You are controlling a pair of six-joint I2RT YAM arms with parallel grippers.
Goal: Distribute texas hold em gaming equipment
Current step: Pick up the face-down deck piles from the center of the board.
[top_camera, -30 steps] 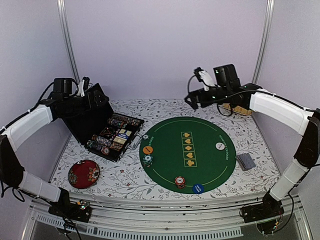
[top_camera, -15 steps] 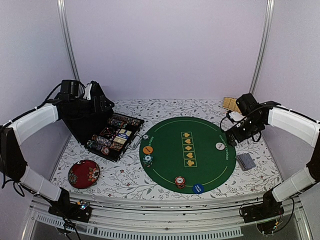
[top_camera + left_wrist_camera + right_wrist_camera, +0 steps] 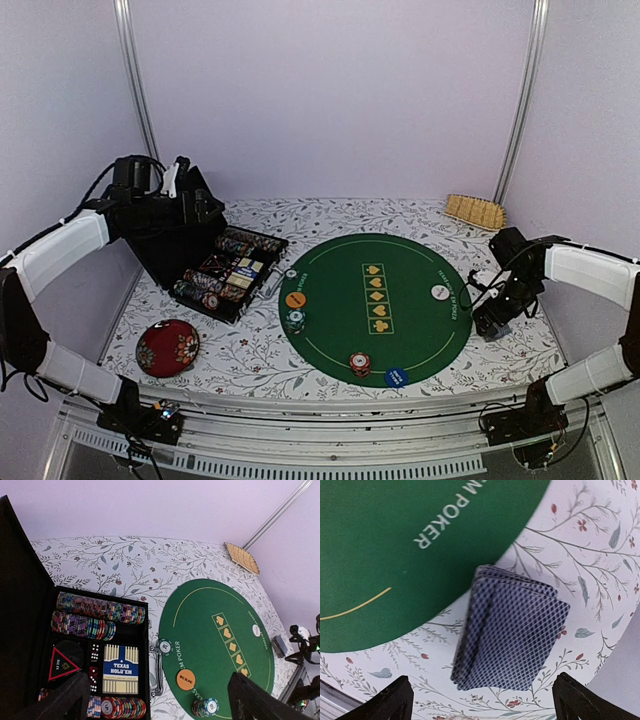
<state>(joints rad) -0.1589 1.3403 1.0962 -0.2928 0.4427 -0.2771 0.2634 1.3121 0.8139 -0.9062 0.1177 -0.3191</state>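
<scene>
Top external view: a round green felt mat (image 3: 420, 340) lies mid-table on a floral-clothed table (image 3: 250, 375). On the mat sit a green chip stack (image 3: 295, 320) at the left rim, a red chip stack (image 3: 360, 363) at the near rim, an orange disc (image 3: 295, 299), a white disc (image 3: 440, 292) and a blue disc (image 3: 396, 377). An open black case (image 3: 160, 255) stands left of the mat, with a red floral dish (image 3: 167, 347) nearer the arms and a tan woven piece (image 3: 473, 211) at the far right. The left gripper (image 3: 195, 200) hovers above the case. The right gripper (image 3: 492, 322) is low, just off the mat's right rim.

Left wrist view: two dark fingers (image 3: 65, 700) are spread wide with nothing between them, high over the case. The case holds rows of chips (image 3: 95, 615), dice (image 3: 94, 652) and a blue Texas Hold'em box (image 3: 120, 675).

Right wrist view: wide-apart fingers (image 3: 390, 700) straddle a deck of cards (image 3: 512, 630). The deck lies backs up on the cloth, one corner at the mat's rim. No contact with the deck shows.

Chips and marker discs look already set out. The card boxes printed on the mat are bare, so dealing seems to remain, starting with a grasp on this deck.
</scene>
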